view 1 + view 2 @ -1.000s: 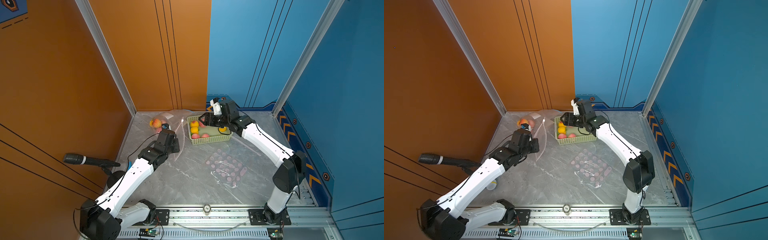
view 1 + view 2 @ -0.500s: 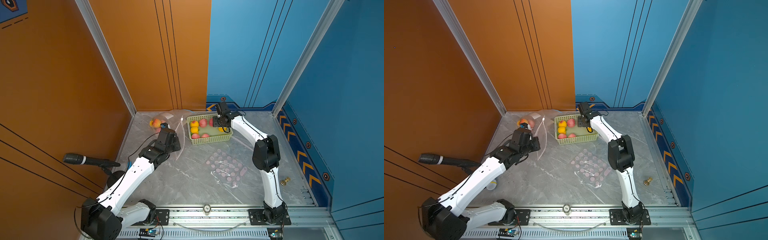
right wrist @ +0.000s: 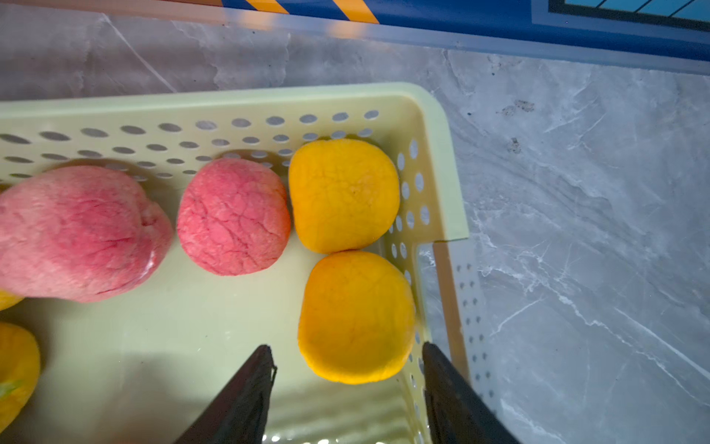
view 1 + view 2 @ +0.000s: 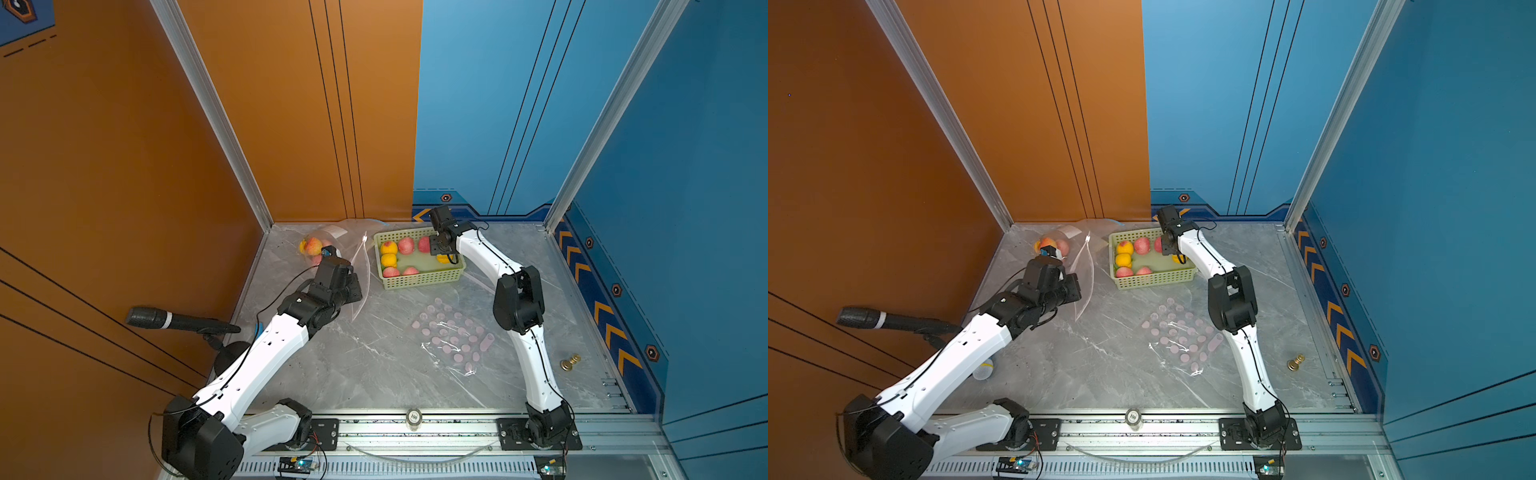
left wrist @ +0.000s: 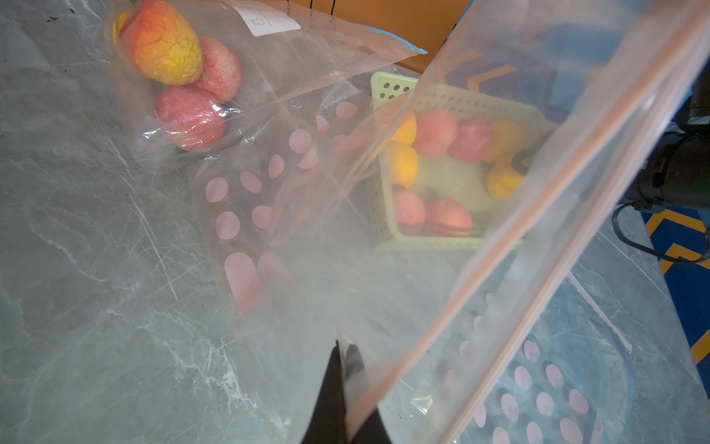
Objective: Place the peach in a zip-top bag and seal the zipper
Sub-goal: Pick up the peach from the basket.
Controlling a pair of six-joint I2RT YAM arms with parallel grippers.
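- In both top views the left gripper (image 4: 355,291) is near the back left of the table (image 4: 374,374). It is at the edge of a clear zip-top bag (image 4: 362,266) that stands up from the surface. Its jaws are too small here to judge.
- The right gripper (image 4: 441,251) reaches down into the right end of the green basket (image 4: 419,283), just over a yellow peach (image 4: 444,259). Other peaches (image 4: 405,246), pink and yellow, lie in the left part of the basket.
- A second bag (image 4: 316,245) with fruit inside lies by the orange wall (image 4: 291,124). A dotted bag (image 4: 453,336) lies flat in the middle of the table.
- In the left wrist view the two fingers (image 5: 330,384) are pressed together and pinch the film of the zip-top bag (image 5: 576,173), beside its pink zipper strip (image 5: 538,215). The basket is seen through the film.
- In the right wrist view the right gripper (image 3: 345,351) has its jaws wide apart and holds nothing. The yellow peach (image 3: 357,319) lies between them on the basket floor, by the right side of the basket (image 3: 438,153). One finger is clearly apart from it. The other is very near, and I cannot tell if it touches.
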